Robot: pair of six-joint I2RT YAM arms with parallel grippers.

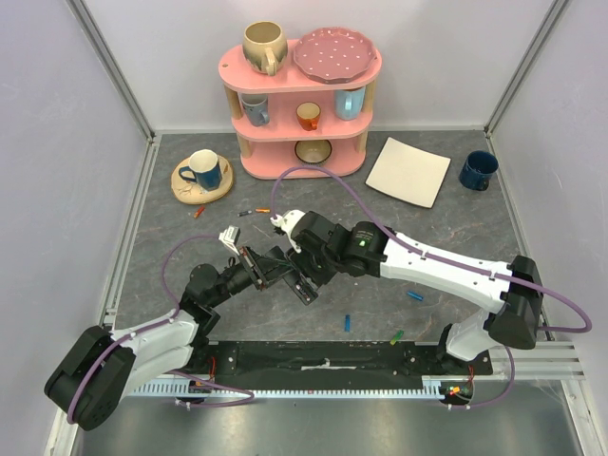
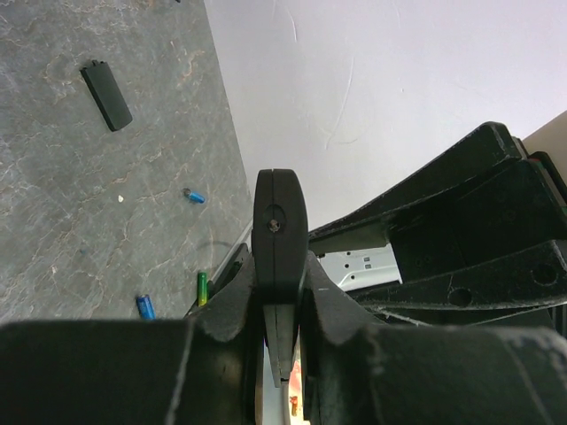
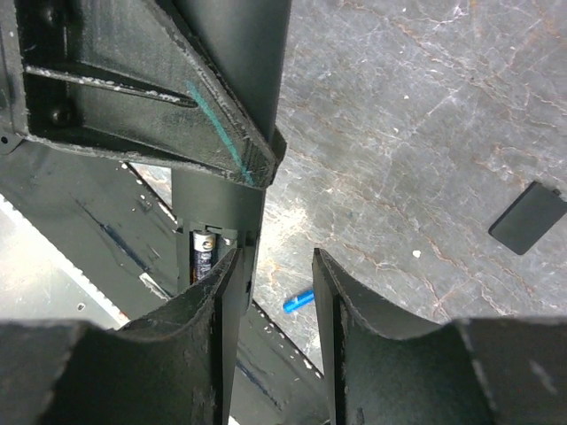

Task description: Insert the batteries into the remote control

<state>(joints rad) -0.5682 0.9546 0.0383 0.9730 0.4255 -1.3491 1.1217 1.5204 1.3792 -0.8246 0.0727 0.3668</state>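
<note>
Midway: my left end effector [image 2: 282,310] is clamped on the remote control [image 2: 280,230], raised off the worktop [image 1: 532,228], with one battery [image 3: 204,257] seated in its bay. My right end effector [image 3: 275,257] stands half-open and empty. Loose batteries [image 1: 348,321] and the cover [image 3: 527,219] lie on the worktop, not yet fitted.

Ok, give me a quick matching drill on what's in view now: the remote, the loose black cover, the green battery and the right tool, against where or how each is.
Things:
1. remote control
2. black cover
3. green battery
4. right tool

States:
A. open, holding nothing
B. lying loose mid-table
C. clamped in the left tool
D. at the table's near edge

Pairs: 1-C, 2-B, 3-D, 4-A
</note>
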